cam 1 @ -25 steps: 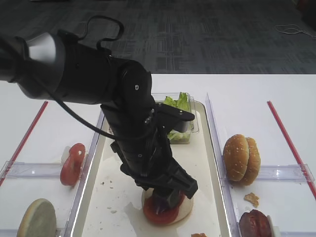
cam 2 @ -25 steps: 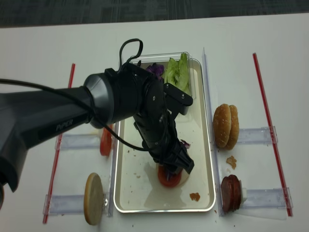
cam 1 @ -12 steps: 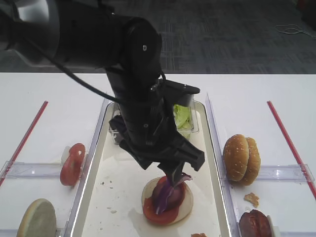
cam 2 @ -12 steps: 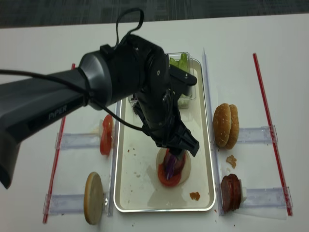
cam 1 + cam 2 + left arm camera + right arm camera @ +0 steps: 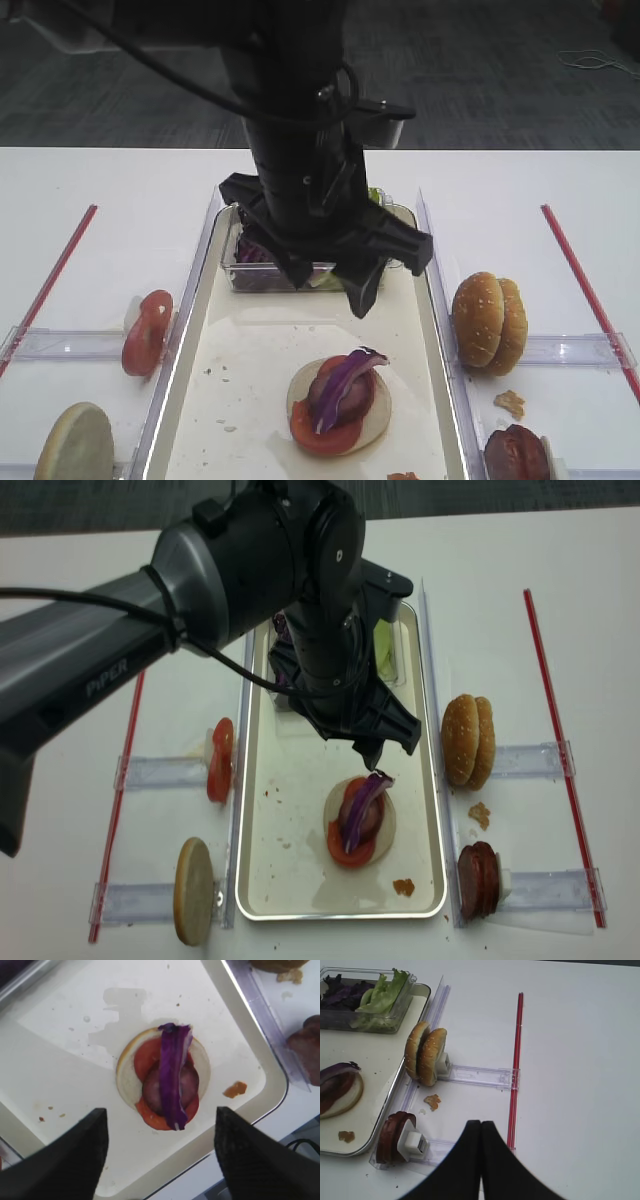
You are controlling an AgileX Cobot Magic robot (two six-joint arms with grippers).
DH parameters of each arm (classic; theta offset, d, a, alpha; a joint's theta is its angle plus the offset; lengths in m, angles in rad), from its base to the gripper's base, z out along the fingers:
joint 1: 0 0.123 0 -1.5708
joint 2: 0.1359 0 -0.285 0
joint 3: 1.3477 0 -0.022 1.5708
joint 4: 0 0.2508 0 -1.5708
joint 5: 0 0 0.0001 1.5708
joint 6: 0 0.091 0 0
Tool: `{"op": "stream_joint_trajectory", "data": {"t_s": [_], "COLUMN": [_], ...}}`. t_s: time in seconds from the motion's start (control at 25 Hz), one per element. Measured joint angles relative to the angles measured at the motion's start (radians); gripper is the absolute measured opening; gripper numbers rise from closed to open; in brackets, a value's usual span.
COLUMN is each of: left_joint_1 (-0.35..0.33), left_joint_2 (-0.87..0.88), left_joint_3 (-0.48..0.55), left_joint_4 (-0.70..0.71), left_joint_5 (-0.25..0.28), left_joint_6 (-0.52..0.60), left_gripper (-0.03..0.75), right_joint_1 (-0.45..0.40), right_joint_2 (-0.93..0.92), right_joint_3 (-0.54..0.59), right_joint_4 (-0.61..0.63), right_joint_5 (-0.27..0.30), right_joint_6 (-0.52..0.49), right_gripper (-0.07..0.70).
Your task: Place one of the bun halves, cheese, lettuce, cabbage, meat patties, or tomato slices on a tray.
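Observation:
A purple cabbage (image 5: pixel 172 1075) strip lies across a stack of pale bun half (image 5: pixel 127 1072), tomato slice (image 5: pixel 145 1057) and meat patty (image 5: pixel 187 1082) on the tray (image 5: pixel 230 370). The same cabbage (image 5: pixel 345 382) (image 5: pixel 362 802) curls up at its far end. My left gripper (image 5: pixel 330 280) (image 5: pixel 161 1110) (image 5: pixel 350 742) hangs open above the stack, holding nothing and clear of it. My right gripper (image 5: pixel 480 1124) is shut and empty over the bare table, right of the tray and near the meat patties (image 5: pixel 392 1135).
A clear tub (image 5: pixel 365 1000) of lettuce and purple cabbage sits at the tray's far end. Clear holders carry sesame bun halves (image 5: pixel 490 322), tomato slices (image 5: pixel 147 330) and a pale bun half (image 5: pixel 72 445). Red strips (image 5: pixel 590 295) lie at both sides. A crumb (image 5: pixel 510 402) lies on the table.
The left gripper has lifted up and back off the stack, leaving the cabbage strip lying on it. The right gripper has not moved.

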Motion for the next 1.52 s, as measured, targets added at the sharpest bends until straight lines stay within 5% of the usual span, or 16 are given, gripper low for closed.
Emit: {"op": "stream_joint_trajectory", "data": {"t_s": [0.72,1.08,1.52], "left_joint_1": [0.039,0.229,0.561], "left_joint_2": [-0.014,-0.054,-0.114], "left_joint_3": [-0.036,-0.036,-0.036], "left_joint_4": [-0.008,0.032,0.074], "left_joint_5": [0.01,0.012,0.014], "left_joint_6": [-0.027,-0.017,0.064], "left_gripper": [0.431,0.431,0.431], "right_joint_1": [0.0,0.0,0.0], "right_joint_2": [0.0,0.0,0.0], "right_joint_3": [0.0,0.0,0.0], "right_joint_4": [0.0,0.0,0.0], "right_joint_5": [0.0,0.0,0.0], "right_joint_6": [0.0,0.0,0.002], "right_gripper": [0.013,0.013,0.013]}}
